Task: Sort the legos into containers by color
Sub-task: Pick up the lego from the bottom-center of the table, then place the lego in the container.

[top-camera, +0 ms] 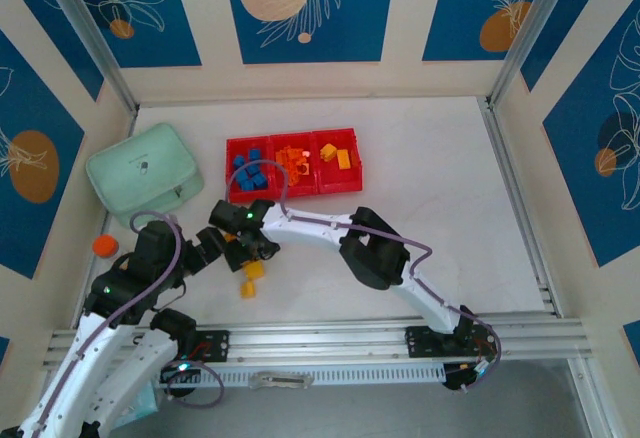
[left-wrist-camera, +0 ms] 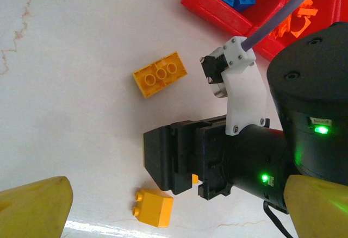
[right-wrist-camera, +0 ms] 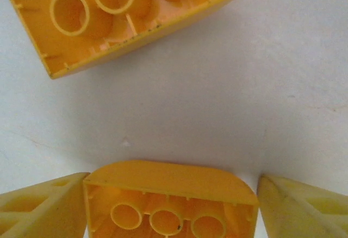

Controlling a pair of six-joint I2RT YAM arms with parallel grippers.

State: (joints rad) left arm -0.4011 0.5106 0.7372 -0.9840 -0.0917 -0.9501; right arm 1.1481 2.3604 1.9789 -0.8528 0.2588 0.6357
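Counter (top-camera: 430,188): the pale surface under everything; most of it is bare.
Red tray (top-camera: 290,136): set at upper centre of the overhead view, three square compartments in a row.
Tray contents: blue bricks (top-camera: 250,173) are gathered in the left compartment, orange bricks (top-camera: 293,161) in the middle one and yellow-orange bricks (top-camera: 337,154) in the right one. No mixed colours can be made out.
Left tool (top-camera: 207,245): jaws spread fully wide and nothing held, at lower left of the overhead view.
Right tool (right-wrist-camera: 171,208): placed over the loose bricks, its jaws flanking a curved yellow brick (right-wrist-camera: 168,186). Whether the brick is clamped cannot be told.
Loose bricks: an upside-down yellow brick (left-wrist-camera: 160,75) and a small yellow brick (left-wrist-camera: 155,206) lie on the counter, apart from the tray.
Done: the bulk of the sorting is judged finished.
Left: at least three yellow bricks are to be taken to the right compartment.
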